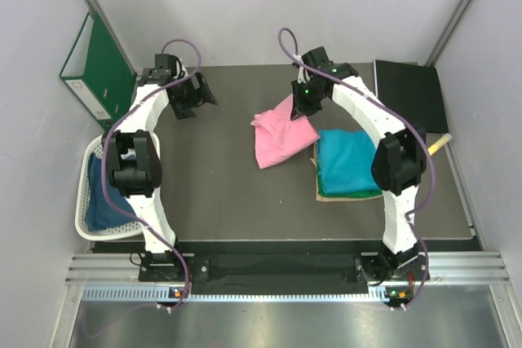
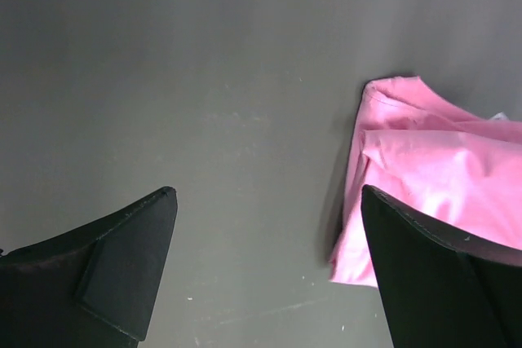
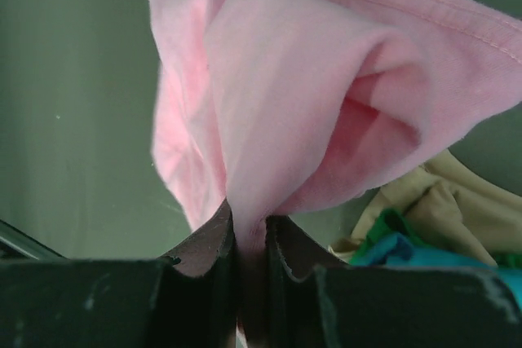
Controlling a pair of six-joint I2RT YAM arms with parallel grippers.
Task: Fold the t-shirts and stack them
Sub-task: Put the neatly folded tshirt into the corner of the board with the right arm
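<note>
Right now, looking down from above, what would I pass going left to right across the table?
Left to right: white basket → left gripper → pink t-shirt → teal t-shirt → black board.

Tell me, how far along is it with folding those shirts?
Done: the teal shirt lies folded on the right. In hand: the right claw pinches the pink shirt; the left claw hangs open, empty. Left: the blue shirt sits in the basket, not yet folded.

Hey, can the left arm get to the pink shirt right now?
Probably yes: the left gripper is open, with only bare table between it and the pink shirt, whose far edge the right gripper pinches.
</note>
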